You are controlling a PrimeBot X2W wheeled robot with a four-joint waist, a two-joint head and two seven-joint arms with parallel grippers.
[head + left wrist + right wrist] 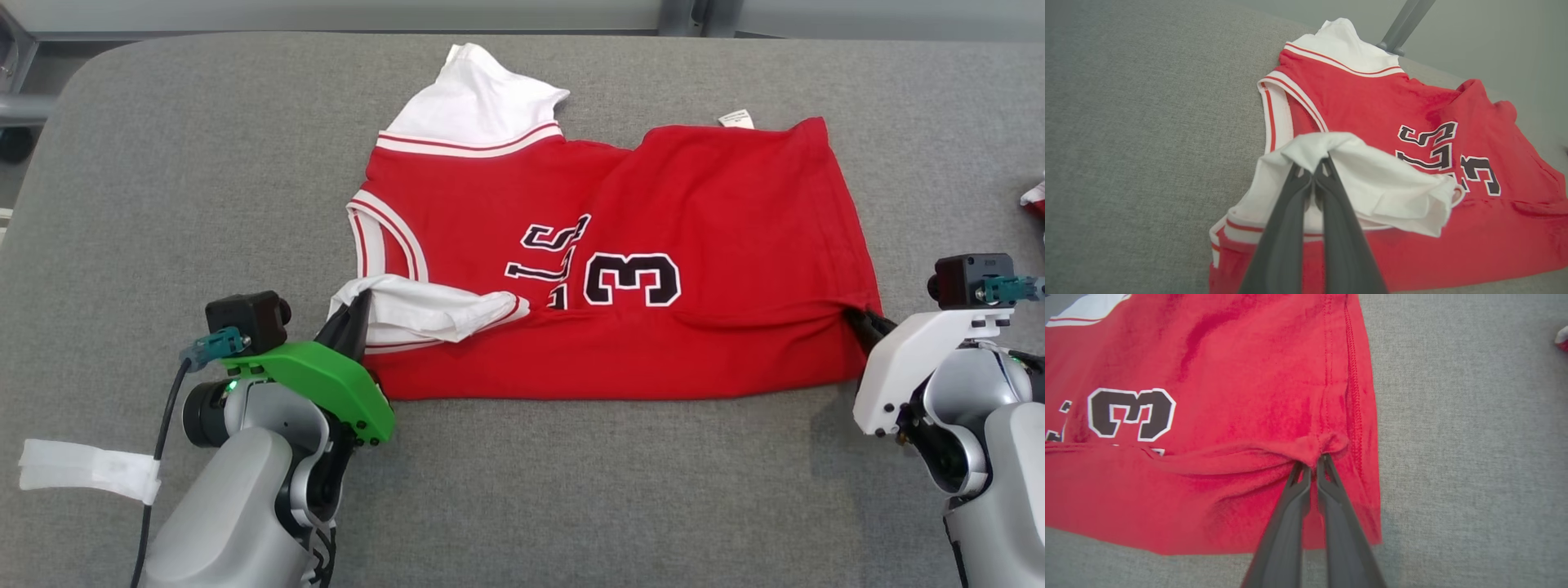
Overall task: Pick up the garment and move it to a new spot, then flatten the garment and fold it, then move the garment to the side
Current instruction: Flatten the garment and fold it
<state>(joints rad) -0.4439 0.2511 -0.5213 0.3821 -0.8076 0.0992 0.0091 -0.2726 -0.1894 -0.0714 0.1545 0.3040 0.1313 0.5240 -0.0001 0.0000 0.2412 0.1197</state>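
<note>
Softly creased, the red jersey [735, 204] drapes over woven grey fabric [204, 204].

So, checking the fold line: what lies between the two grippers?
The jersey, seen in the head view: its near part runs from the left gripper to the right gripper, both shut on it.
</note>
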